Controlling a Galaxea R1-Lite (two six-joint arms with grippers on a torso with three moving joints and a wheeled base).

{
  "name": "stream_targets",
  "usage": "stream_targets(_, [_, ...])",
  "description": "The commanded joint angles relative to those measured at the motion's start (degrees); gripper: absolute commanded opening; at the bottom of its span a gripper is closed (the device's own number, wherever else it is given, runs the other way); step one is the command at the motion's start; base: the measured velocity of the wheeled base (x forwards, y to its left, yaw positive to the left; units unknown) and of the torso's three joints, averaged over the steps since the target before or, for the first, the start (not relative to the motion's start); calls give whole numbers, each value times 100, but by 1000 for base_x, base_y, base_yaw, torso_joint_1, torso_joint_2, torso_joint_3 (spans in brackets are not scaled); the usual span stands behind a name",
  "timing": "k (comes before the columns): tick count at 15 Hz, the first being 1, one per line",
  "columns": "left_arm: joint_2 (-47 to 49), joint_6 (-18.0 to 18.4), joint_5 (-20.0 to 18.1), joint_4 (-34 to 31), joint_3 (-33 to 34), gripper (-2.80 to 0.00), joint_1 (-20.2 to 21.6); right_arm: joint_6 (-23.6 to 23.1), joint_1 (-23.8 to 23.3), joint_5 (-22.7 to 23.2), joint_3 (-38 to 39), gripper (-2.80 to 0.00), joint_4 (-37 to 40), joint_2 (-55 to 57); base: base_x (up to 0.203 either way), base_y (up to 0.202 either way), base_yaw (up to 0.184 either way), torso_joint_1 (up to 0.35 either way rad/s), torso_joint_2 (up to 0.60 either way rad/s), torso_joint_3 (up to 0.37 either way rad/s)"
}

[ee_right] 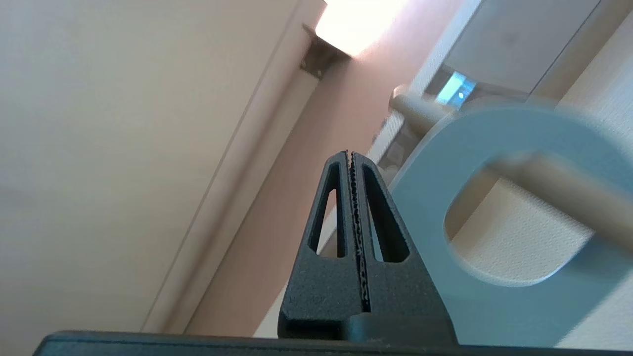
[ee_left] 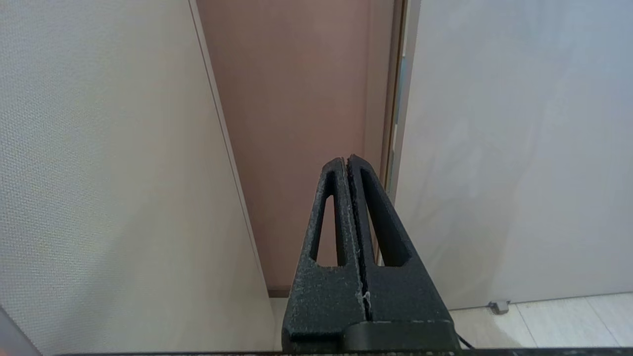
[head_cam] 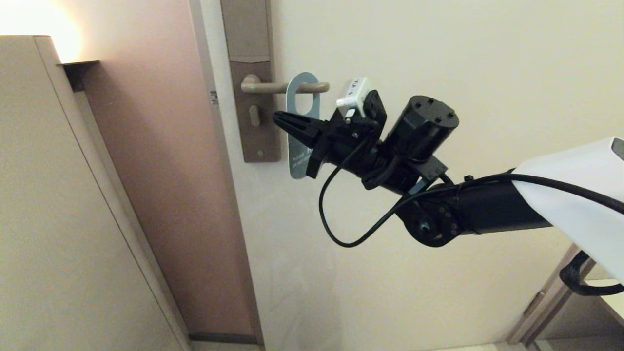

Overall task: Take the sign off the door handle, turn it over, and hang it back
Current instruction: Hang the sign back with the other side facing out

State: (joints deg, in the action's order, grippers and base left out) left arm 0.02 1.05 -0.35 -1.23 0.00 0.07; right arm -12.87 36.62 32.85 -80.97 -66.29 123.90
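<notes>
The sign (head_cam: 298, 163) hangs by its oval hole on the door handle (head_cam: 268, 87), blue face outward, against the pale door. My right gripper (head_cam: 277, 118) reaches in from the right and crosses in front of the sign's middle, its tips just past the sign's left edge. Its jaws are shut with nothing between them. In the right wrist view the right gripper (ee_right: 350, 154) is beside the sign (ee_right: 430, 212), and the door handle (ee_right: 554, 185) passes through the hole. The left gripper (ee_left: 346, 159) is shut and empty, held level well above the floor, facing the door gap.
A tall brown backplate (head_cam: 256, 126) carries the handle. A beige wall panel (head_cam: 58, 195) juts out on the left, with a pinkish recessed wall (head_cam: 161, 170) between it and the door frame. A small door stop (ee_left: 498, 306) lies on the floor by the door.
</notes>
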Motion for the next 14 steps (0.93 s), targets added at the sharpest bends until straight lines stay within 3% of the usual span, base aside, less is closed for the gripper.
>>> stream_targets(1, [-2,1,0,0,0,-280,1,-6,3,35,148,-280,-34,-317,0,0,0,0,0,0])
stream_targets(6, [-2,1,0,0,0,-280,1,173,-1,231,569,-280,-33,-907,0,0,0,0,0,0])
stream_targets(14, [-2,1,0,0,0,-280,1,275,-151,232,599,-280,-25,-1039,0,0,0,0,0,0])
